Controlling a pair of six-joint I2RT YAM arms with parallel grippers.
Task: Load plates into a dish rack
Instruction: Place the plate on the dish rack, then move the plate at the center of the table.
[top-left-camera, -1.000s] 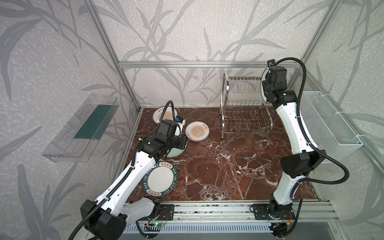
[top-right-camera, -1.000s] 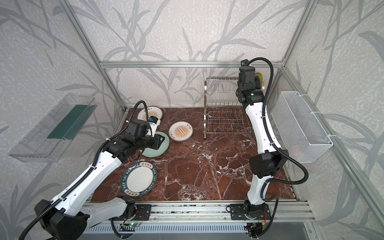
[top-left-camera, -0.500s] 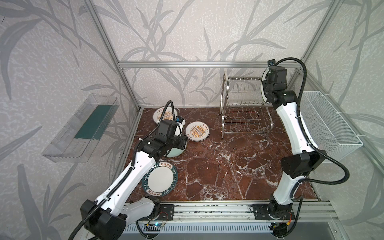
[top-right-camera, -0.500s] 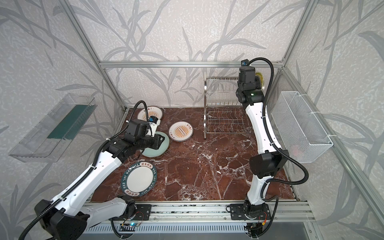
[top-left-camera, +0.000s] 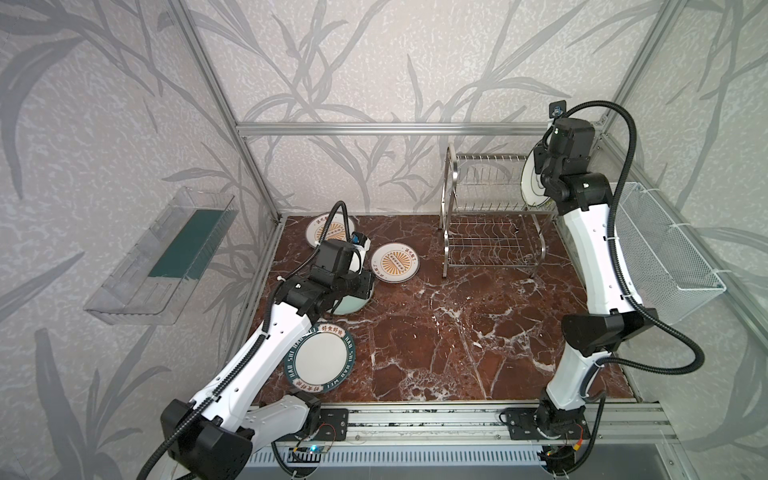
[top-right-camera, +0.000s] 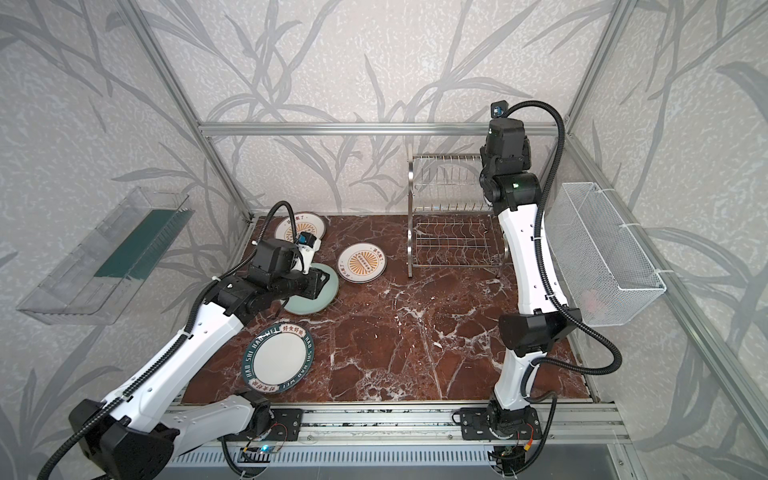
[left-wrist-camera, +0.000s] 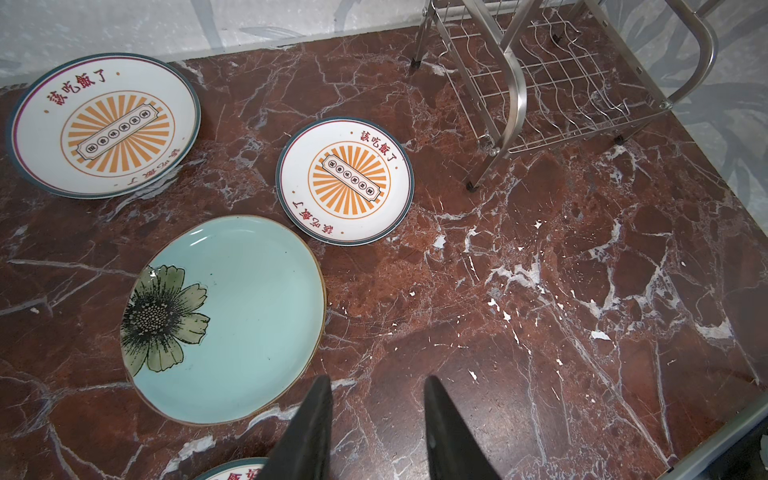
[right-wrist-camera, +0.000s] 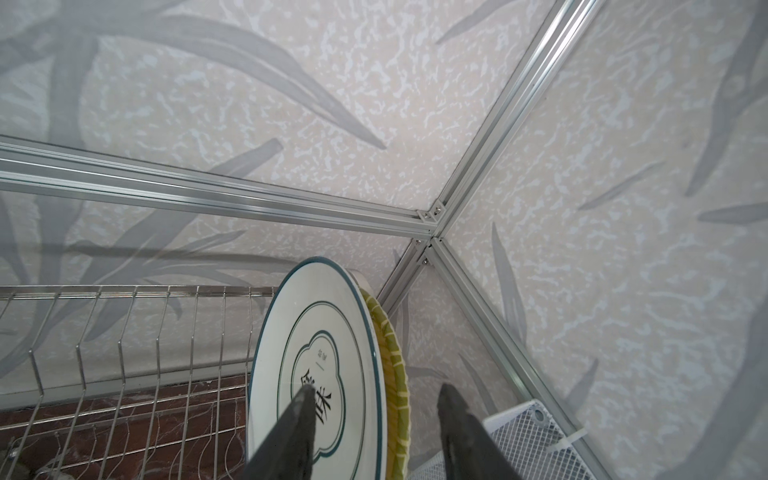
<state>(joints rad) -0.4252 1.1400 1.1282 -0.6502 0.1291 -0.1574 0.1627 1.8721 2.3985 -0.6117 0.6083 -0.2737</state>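
Marble tabletop (top-left-camera: 457, 332) carrying green plate (left-wrist-camera: 232, 316) flat, just beside left end effector (left-wrist-camera: 378, 380), hovering open, empty. Cloud plate (right-wrist-camera: 324, 365), yellow plate (right-wrist-camera: 392, 353) standing in rack (top-left-camera: 490, 195); right end effector (right-wrist-camera: 376, 390) gaping astride their rims. Green plate looking stiff, glazed, slippery, breakable; rim grip seeming best.

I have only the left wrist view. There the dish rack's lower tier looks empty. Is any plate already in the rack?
Observer: Yes. On the dish rack's upper tier the white cloud-outline plate and the yellow woven-look plate stand upright, side by side.
Operator: Does the right gripper hold one?
Observer: No. The right gripper is open, jaws wide apart beside them.
Operator: Where is the whole teal-lettered plate?
Observer: The teal-lettered plate lies flat on the marble table, nearer the robot than the pale green plate.
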